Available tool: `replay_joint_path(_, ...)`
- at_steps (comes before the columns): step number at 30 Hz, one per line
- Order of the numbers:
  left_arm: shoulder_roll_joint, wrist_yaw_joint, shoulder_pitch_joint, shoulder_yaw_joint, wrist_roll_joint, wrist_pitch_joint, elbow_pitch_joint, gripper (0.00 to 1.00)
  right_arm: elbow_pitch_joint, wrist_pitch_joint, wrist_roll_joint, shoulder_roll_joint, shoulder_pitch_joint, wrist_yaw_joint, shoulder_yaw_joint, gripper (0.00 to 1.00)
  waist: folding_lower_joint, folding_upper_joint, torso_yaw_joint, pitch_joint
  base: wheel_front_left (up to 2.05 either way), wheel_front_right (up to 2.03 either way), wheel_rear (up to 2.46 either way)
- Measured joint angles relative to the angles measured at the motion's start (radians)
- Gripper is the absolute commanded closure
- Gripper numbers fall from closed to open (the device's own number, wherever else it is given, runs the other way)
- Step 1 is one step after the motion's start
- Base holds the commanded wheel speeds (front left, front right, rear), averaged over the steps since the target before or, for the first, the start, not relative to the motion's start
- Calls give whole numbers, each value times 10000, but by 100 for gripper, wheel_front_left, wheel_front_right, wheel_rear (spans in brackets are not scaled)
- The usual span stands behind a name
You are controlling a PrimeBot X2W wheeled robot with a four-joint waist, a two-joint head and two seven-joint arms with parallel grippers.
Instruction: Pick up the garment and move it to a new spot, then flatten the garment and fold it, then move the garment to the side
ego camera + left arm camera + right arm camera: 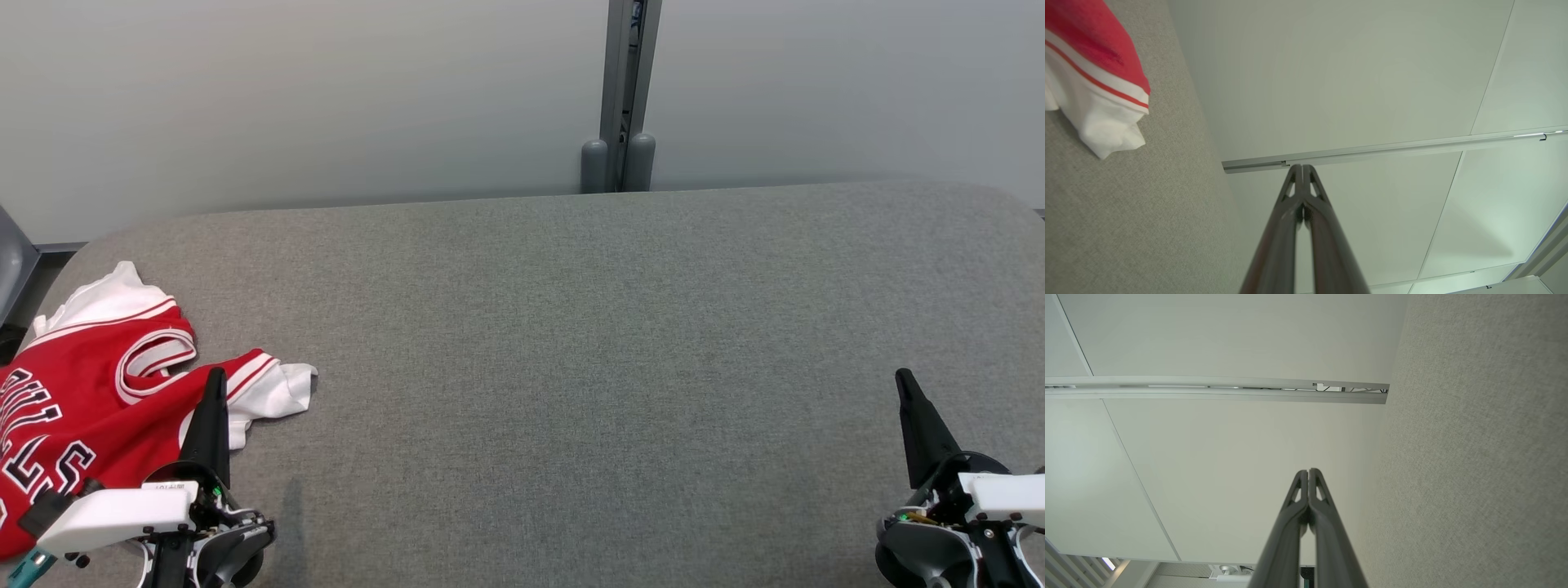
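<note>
The garment (90, 392) is a red jersey with white trim and lettering, lying crumpled at the near left of the grey padded table (571, 343). A white sleeve of the garment (1098, 102) shows at the upper left of the left wrist view. My left gripper (216, 374) is shut and empty; its tip stands in front of the jersey's right edge, above the cloth. My left gripper (1302, 166) points at the pale wall in its own wrist view. At the near right my right gripper (903, 376) is shut and empty, far from the jersey. In the right wrist view the right gripper (1309, 470) has its tips together.
A pale partition wall (326, 98) runs behind the table, with a grey post (624, 98) at its middle. The table's rounded left corner (82, 245) lies just beyond the jersey. A dark grey object (12, 265) sits off the left edge.
</note>
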Motion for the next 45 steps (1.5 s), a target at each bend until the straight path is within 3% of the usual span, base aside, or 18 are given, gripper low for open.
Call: replay_joint_path(45, 0, 0, 0, 0, 0, 2, 0, 100, 0, 0, 0, 0, 0, 0, 2, 100, 0, 0, 0, 0, 0, 0, 0)
